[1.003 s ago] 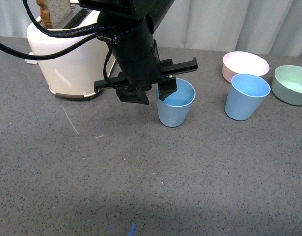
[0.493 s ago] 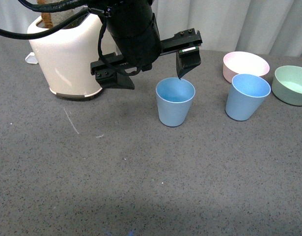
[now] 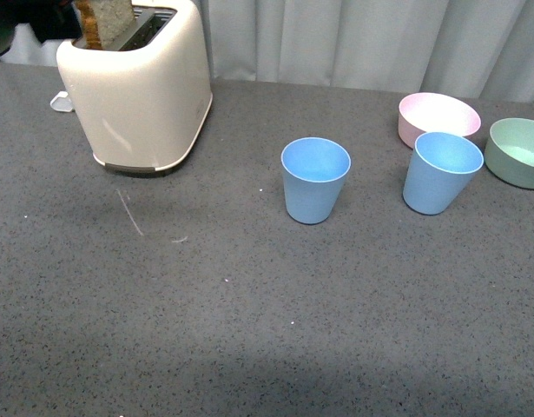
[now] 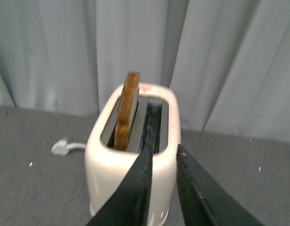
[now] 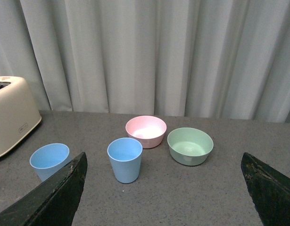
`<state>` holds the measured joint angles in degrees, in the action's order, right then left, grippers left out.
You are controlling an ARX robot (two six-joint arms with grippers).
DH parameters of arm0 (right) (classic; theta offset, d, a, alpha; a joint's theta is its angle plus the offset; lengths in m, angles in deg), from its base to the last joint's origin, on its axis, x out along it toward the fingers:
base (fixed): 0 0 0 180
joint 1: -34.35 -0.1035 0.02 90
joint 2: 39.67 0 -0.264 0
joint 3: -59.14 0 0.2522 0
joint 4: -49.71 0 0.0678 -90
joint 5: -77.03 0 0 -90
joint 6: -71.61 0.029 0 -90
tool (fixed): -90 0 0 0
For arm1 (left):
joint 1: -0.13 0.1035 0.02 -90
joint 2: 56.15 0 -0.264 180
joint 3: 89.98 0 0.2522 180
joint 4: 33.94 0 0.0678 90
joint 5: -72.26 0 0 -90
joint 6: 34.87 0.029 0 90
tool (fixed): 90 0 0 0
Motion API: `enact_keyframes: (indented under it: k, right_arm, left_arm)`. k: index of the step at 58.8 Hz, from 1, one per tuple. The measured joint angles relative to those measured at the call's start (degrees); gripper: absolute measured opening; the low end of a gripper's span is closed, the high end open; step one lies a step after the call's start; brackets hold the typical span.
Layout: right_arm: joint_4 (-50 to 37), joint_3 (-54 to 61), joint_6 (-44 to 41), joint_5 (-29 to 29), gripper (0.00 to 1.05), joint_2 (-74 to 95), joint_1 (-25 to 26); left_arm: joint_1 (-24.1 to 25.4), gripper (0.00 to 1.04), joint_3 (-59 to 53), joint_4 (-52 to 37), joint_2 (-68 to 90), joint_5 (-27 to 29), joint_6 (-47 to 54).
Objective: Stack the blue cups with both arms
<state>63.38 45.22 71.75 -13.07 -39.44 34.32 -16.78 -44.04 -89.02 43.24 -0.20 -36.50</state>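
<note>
Left gripper [image 4: 163, 149], as seen by my left wrist camera: my two black fingers [image 4: 137, 188] stand close together with a narrow gap between them, and nothing sits in that gap. Past the fingertips a cream toaster [image 4: 102, 179] stands upright on the gray table [image 4: 27, 136]. One browned slice of bread [image 4: 127, 108] stands on edge in one of its two slots. The other slot shows only its wire guides. A white plug [image 4: 60, 148] lies on the table beside the toaster. A pale gray curtain [image 4: 220, 56] hangs behind the table.

Right wrist camera: my right gripper [image 5: 163, 157] has its fingers spread wide, one at each edge of the picture, and it holds nothing. Both task items stand on the table beyond it. The left blue cup [image 5: 49, 160] and the right blue cup [image 5: 125, 160] are each upright, mouth up, empty, and apart from one another. A pink bowl [image 5: 145, 131] sits just behind the right blue cup. A green bowl [image 5: 190, 146] sits to the right of the pink bowl, close beside it. The toaster shows at the far left.

Front camera: I cannot make out either gripper. The left blue cup stands near the middle of the table. The right blue cup stands to its right, clear of it, so the two are not stacked. The right blue cup is just in front of the pink bowl; I cannot tell whether they touch. The green bowl lies at the right edge. The toaster stands far left with the bread slice in its slot.
</note>
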Motion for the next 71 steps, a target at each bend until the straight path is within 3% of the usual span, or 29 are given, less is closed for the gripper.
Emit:
enact_keyframes:
  k: [6, 28, 48, 52, 71]
  right_arm:
    - [0.0, 0.0, 0.0, 0.0, 0.95, 0.0, 0.0]
    - [0.0, 0.0, 0.0, 0.0, 0.95, 0.0, 0.0]
    - [0.0, 0.0, 0.0, 0.0, 0.95, 0.0, 0.0]
    - [0.0, 0.0, 0.0, 0.0, 0.95, 0.0, 0.0]
    - [0.0, 0.0, 0.0, 0.0, 0.95, 0.0, 0.0]
  left_arm:
    - [1.9, 0.03, -6.5, 1.1, -5.1, -2.6, 0.4]
    - [8.3, 0.04, -20.7, 4.1, -22.3, -8.8, 1.1]
    - [12.2, 0.04, -28.1, 14.1, -39.7, -12.9, 1.2]
    - [15.0, 0.04, -28.9, 16.5, -43.0, -16.7, 1.2]
    - [16.7, 0.04, -31.0, 28.6, -57.6, -17.5, 1.2]
